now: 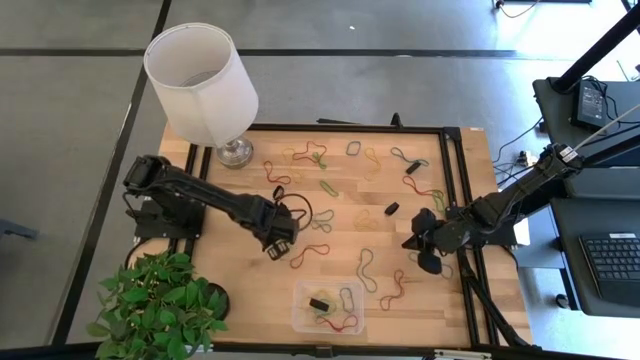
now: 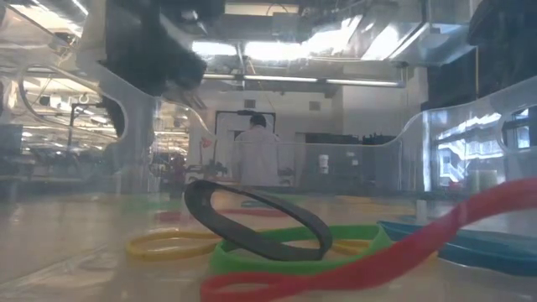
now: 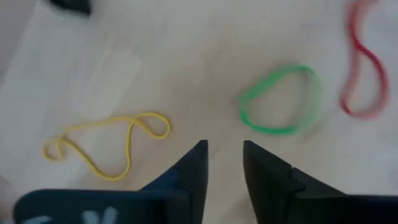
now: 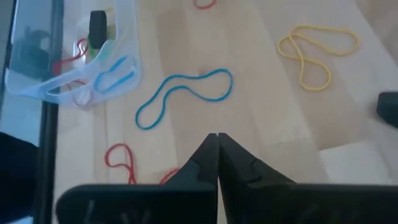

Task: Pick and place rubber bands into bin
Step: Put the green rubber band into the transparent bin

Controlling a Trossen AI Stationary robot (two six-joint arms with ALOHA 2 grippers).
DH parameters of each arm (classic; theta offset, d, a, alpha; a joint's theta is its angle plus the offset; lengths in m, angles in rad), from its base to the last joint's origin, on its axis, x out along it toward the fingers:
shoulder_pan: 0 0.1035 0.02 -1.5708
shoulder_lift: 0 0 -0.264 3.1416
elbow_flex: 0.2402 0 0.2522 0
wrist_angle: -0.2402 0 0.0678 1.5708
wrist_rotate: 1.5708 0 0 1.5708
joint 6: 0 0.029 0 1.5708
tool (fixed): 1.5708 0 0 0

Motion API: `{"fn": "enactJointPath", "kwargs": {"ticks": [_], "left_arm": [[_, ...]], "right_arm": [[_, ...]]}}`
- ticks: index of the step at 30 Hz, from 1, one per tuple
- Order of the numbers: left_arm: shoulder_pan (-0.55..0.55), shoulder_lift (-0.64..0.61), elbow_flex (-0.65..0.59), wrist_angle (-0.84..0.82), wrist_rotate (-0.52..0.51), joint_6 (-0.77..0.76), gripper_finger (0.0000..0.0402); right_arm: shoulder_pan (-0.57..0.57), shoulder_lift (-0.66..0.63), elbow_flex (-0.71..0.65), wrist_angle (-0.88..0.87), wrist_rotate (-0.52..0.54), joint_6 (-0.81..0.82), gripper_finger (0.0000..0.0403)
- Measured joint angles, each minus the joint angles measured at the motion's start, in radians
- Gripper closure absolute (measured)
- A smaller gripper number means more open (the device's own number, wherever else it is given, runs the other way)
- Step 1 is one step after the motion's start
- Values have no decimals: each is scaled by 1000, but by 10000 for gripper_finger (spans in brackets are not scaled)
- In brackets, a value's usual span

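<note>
While poised low over the surface (image 1: 455, 160), left pincer (image 3: 224, 158) apart and empty beside green rubber bands (image 3: 280, 99), ready to pinch. Right pincer (image 4: 217, 152) together, parked near blue loop (image 4: 183, 96). Bin (image 1: 300, 318) at front edge, already holding several.

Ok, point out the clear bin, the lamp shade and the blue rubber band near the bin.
bin (image 1: 300, 318): high view, on its left wall.
lamp shade (image 1: 215, 100): high view, on its white side.
blue rubber band (image 4: 180, 93): right wrist view, on the loop's middle stretch.
</note>
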Motion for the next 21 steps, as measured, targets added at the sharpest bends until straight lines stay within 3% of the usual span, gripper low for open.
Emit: {"fn": "enactJointPath", "kwargs": {"ticks": [6,13,21], "left_arm": [[19,-1,-64,58,-5,-103,277],[18,-1,-67,106,-63,-141,286],[17,33,-67,161,-38,-229,297]], "right_arm": [[0,0,0,-1,0,43,399],[0,0,0,-23,33,43,399],[0,0,0,-24,35,9,399]]}}
